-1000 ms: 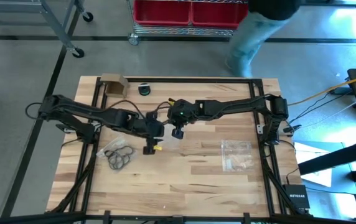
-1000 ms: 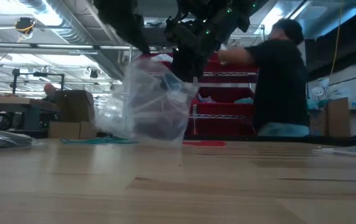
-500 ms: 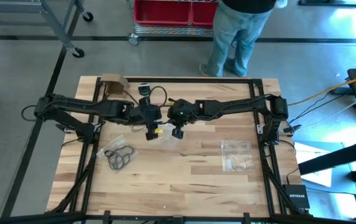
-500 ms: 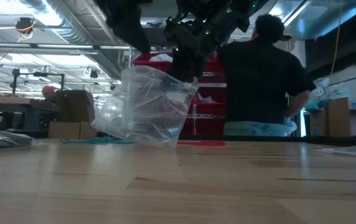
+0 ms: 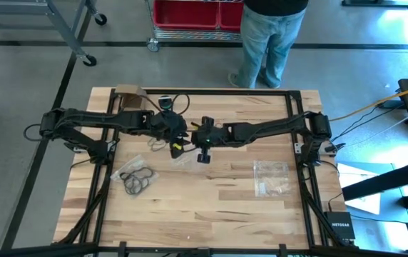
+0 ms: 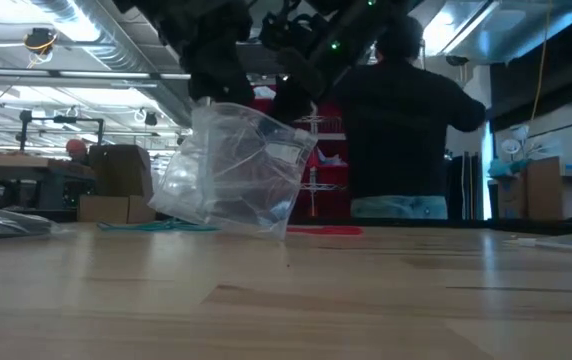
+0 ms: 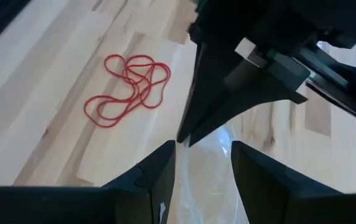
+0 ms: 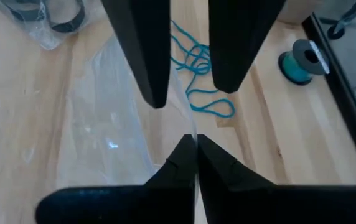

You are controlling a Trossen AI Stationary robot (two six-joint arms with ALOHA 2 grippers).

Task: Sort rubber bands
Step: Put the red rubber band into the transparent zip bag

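The step in hand looks like holding a clear bag (image 6: 234,170) open, and doing it well means the right end effector (image 8: 195,144) keeps its pinch on the bag's edge while the left end effector (image 7: 203,149) — fingers spread, empty — catches the opposite lip. Both arms meet well above mid-bench (image 5: 211,200). Red rubber bands (image 7: 127,89) and teal rubber bands (image 8: 200,78) lie loose nearby — black rubber bands (image 5: 138,180) farther off.

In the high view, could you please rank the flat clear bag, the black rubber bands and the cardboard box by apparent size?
1. Flat clear bag, largest.
2. Black rubber bands, spread as a loose cluster.
3. Cardboard box, close to the bands; those two are hard to separate.
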